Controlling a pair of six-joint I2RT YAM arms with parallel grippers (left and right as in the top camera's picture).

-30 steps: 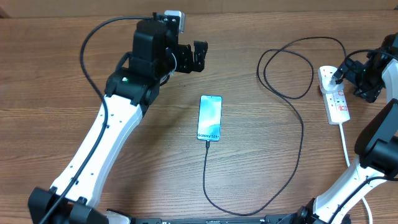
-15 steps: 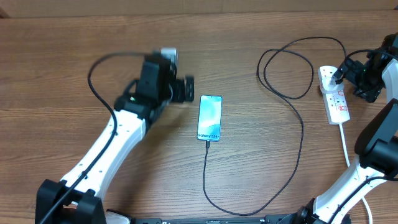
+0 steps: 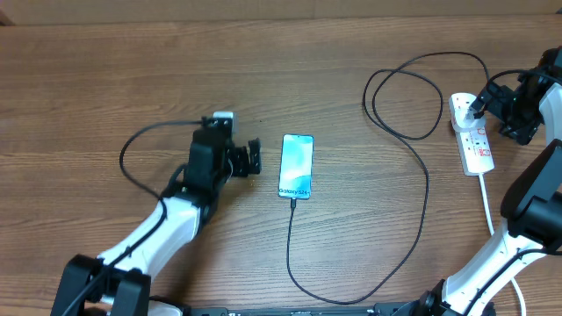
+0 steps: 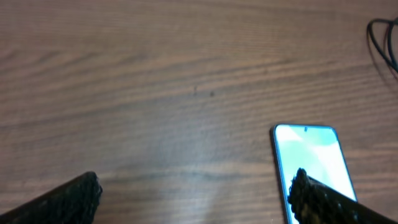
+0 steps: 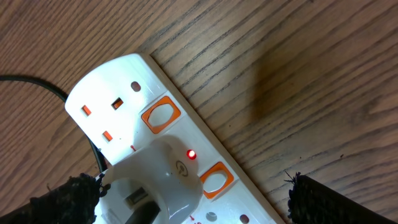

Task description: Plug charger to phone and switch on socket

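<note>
Wood-grain counter point(image 3: 88, 79) filled the whole scene, no other background. Mid-counter lay the phone point(image 3: 297, 166), flat, screen lit, lettered end toward the robot. At that near end the charger point(image 3: 428, 189) cable met it, then looped wide to the right and ran up to the socket point(image 3: 471, 133) near the right edge. The connector looked seated, though it was too small overhead to be sure. Just beside the phone's left edge sat the left gripper point(image 3: 255, 157), fingers spread, empty, not touching it. Over the socket's far end hovered the right gripper point(image 3: 492, 112), also spread wide, holding nothing.

Step, as I judged it: the last one, switching on. The right wrist view gave what overhead couldn't: a small red light point(image 5: 191, 154) glowing beside the white adapter point(image 5: 155, 186) plugged into the strip, plus orange-framed switches point(image 5: 159, 116). Power was probably on already. If not, the next move calls for a fingertip press on the switch nearest that adapter; which one feeds it, I couldn't tell. The left wrist view showed only the phone's far end, bare wood and a bit of black cable, no connector.
</note>
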